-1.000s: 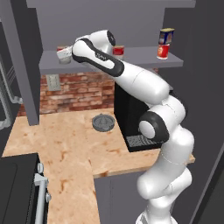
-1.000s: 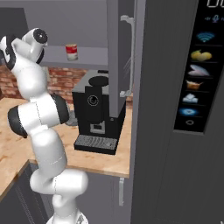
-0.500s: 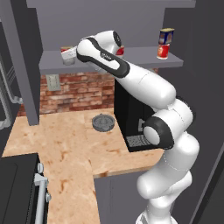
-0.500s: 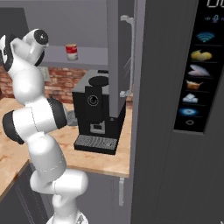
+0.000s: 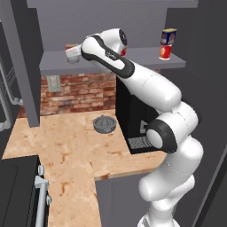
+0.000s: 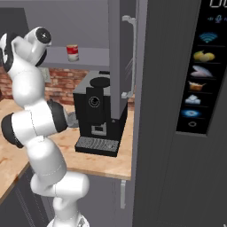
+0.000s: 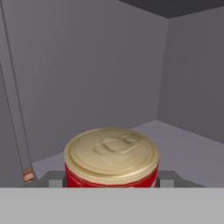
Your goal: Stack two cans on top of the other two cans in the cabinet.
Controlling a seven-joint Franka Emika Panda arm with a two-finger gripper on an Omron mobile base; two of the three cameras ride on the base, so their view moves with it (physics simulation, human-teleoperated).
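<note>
Gripper (image 7: 112,181) sits inside the cabinet (image 7: 87,65), jaws closed on a red can (image 7: 111,159); hand view shows the can's gold pull-tab lid dead centre-bottom, a grey finger (image 7: 54,178) pressed to each side. Cabinet back wall fills upper left of that frame, side wall at right, shelf floor running behind the can.

Left base view, left to right: grey cabinet post at left edge, shelf (image 5: 53,62) across upper middle, gripper (image 5: 73,54) at upper left w/ a bit of red can (image 5: 70,46) peeking above it. White arm (image 5: 146,88) sweeps from there down to lower right. Brick wall under shelf, round grey disc (image 5: 105,123) on wood counter (image 5: 62,146) mid-frame, black coffee machine (image 5: 128,115) behind the arm. Upper right: blue can (image 5: 168,36) stacked upright on a red can (image 5: 165,52), near shelf's right end.

Right base view: arm at left, lone red can (image 6: 72,52) upright on shelf upper left, well apart from the stack seen in the other view; coffee machine centre, dark fridge panel (image 6: 195,88) right.
</note>
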